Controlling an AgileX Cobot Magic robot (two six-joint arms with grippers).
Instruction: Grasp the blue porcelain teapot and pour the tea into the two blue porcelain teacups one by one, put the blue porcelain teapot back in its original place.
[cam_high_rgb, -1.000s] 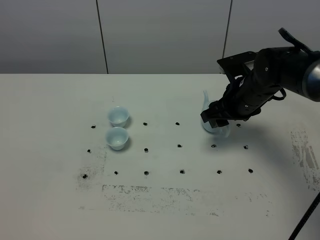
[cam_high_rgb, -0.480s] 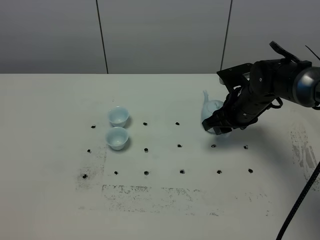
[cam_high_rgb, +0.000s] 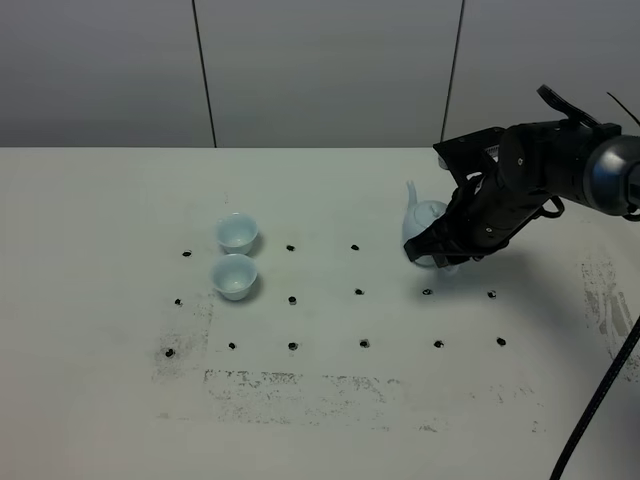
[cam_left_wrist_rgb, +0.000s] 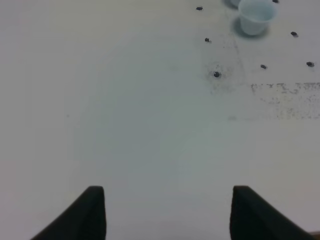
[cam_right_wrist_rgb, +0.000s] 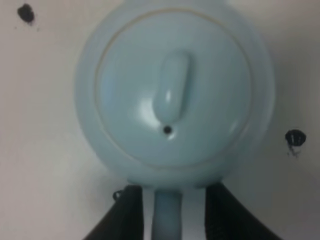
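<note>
The blue porcelain teapot (cam_high_rgb: 420, 216) stands on the table at right of centre, its spout pointing away from the arm. In the right wrist view the teapot (cam_right_wrist_rgb: 172, 95) fills the frame from above, lid on. My right gripper (cam_high_rgb: 437, 256) is down at its handle. There my right gripper (cam_right_wrist_rgb: 167, 220) straddles the handle (cam_right_wrist_rgb: 167, 215), with a narrow gap on each side of it. The two blue porcelain teacups (cam_high_rgb: 238, 232) (cam_high_rgb: 235, 276) sit one behind the other at left of centre. My left gripper (cam_left_wrist_rgb: 167, 215) hovers over bare table with its fingers wide apart, one teacup (cam_left_wrist_rgb: 256, 17) far ahead of it.
Small black dots (cam_high_rgb: 359, 292) mark a grid on the white table (cam_high_rgb: 330, 400). A scuffed grey patch (cam_high_rgb: 300, 385) runs along the front. A black cable (cam_high_rgb: 600, 420) hangs at the right edge. A grey panelled wall (cam_high_rgb: 320, 70) closes the back.
My right arm has settled lower over the teapot, and its jaws have narrowed around the handle. The teapot, the cups and the left gripper have not moved.
</note>
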